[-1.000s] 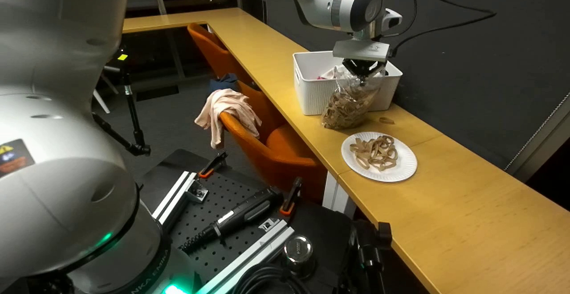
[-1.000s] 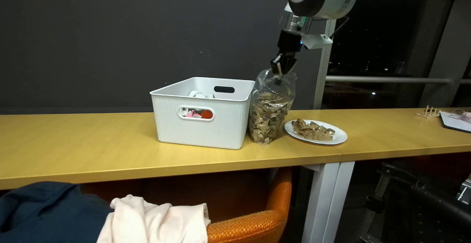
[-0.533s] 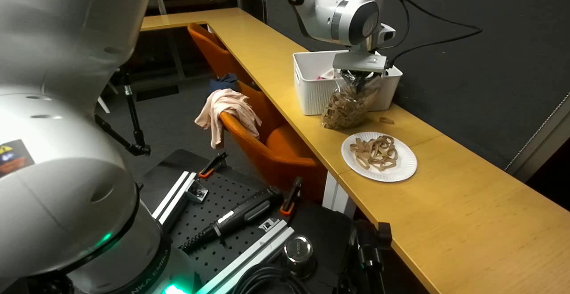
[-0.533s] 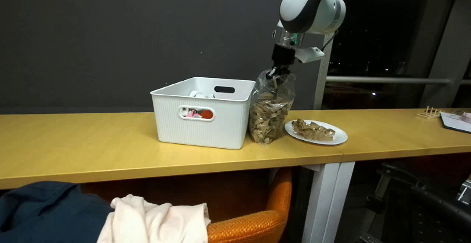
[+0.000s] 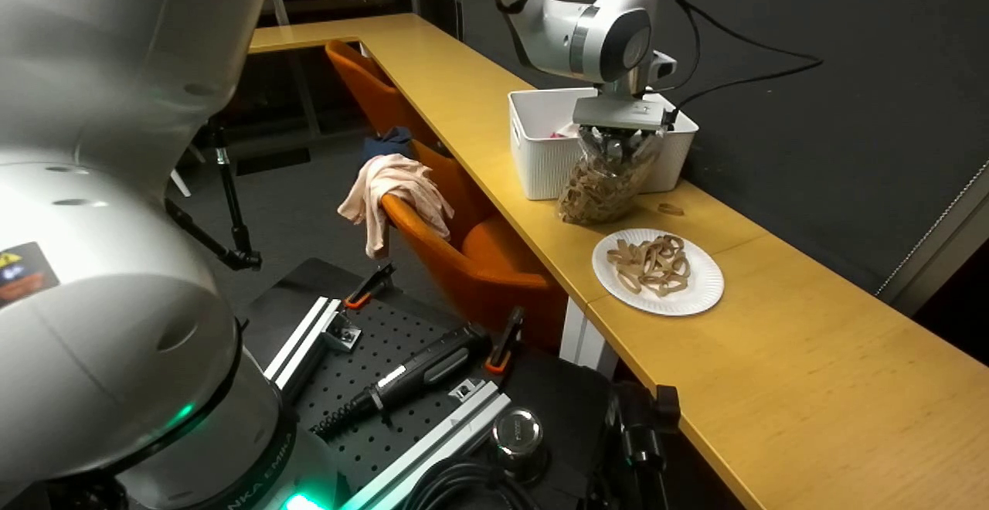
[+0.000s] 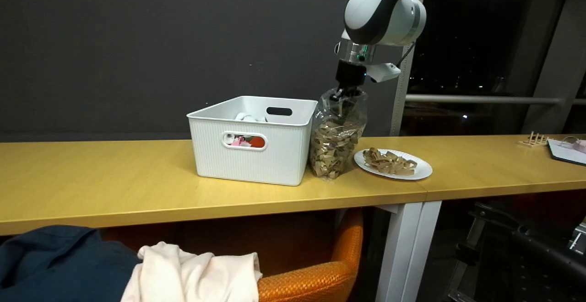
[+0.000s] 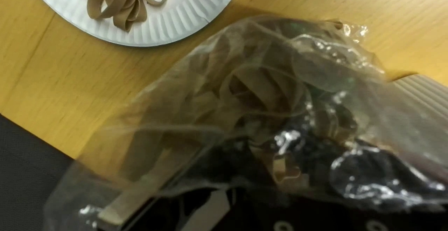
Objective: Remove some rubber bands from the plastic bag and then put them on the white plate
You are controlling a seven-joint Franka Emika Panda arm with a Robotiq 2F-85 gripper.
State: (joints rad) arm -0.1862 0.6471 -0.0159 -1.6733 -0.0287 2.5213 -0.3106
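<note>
Standing at the back of the work: one dark wall (image 6: pixel 137 50). Along it, one long yellow wooden table (image 6: pixel 114 178). One white robot arm (image 5: pixel 610 39), wrist pointing down. One white ribbed bin (image 6: pixel 284 160), odds and ends (image 6: pixel 256 142) inside. One clear plastic bag (image 6: pixel 327 110), just beside the bin, roughly upright, mouth uppermost, with nothing I can see pinning it. One white plate (image 5: pixel 705 282), fluted, near the bag. One black gripper (image 6: pixel 344 105), fingers inside the bag's mouth; behind crumpled plastic, whether they are parted or clenched I cannot tell. Brown rubber bands (image 6: pixel 332 151), filling the bag's lower part; a small heap of bands (image 5: pixel 653 264) on the plate; one stray band (image 5: pixel 671 209) on the table. Step in hand, by my reckoning: fetching more bands. Handling notes: go in mid-mouth, fingers spread, deep enough to bite bands and not plastic; close on a few; rise slowly and straight, so the bag neither lifts nor tips and tangled extras can drop back inside; pause above to check no plastic is caught; release low over the heap.
</note>
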